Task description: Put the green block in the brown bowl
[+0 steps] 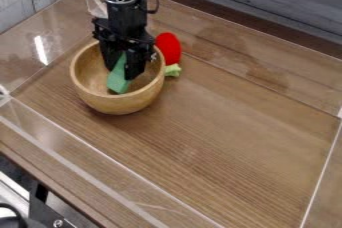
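Observation:
The brown bowl sits on the left part of the wooden table. My gripper points straight down into it and is shut on the green block. The light-green bar hangs tilted between the black fingers, its lower end down inside the bowl near the bottom. I cannot tell whether the block touches the bowl's floor.
A rounded red object with a green bit lies just right of the bowl's rim. Clear plastic walls surround the table on the left, front and right.

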{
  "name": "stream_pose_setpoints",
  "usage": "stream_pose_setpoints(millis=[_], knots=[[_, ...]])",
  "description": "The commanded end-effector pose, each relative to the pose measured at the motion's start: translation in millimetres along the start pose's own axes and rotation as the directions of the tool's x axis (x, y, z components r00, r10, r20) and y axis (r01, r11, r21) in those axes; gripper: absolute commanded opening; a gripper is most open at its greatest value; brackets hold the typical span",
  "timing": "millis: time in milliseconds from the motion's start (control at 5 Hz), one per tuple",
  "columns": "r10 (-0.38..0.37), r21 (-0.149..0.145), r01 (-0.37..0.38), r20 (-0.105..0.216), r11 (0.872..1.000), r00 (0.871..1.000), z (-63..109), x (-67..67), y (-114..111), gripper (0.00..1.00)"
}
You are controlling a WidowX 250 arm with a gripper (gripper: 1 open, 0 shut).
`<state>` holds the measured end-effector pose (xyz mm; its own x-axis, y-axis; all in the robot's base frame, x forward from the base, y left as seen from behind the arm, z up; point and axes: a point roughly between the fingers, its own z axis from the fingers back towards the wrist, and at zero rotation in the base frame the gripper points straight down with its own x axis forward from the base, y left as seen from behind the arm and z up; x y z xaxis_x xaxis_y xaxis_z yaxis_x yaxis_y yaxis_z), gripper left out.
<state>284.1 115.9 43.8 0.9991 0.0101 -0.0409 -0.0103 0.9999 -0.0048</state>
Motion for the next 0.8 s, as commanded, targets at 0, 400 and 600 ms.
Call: stream_pose_setpoints(millis=[0, 400, 600], knots=[[0.010, 0.010, -0.010, 0.017, 1.000, 1.000, 5.1, 0.8, 4.3, 1.00], [0.015, -0.002, -0.015, 0.012, 1.000, 1.000, 0.8, 1.7, 4.3, 0.00], [0.018, -0.008, -0.018, 0.009, 1.000, 1.000, -1.6, 2.2, 4.5, 0.00]])
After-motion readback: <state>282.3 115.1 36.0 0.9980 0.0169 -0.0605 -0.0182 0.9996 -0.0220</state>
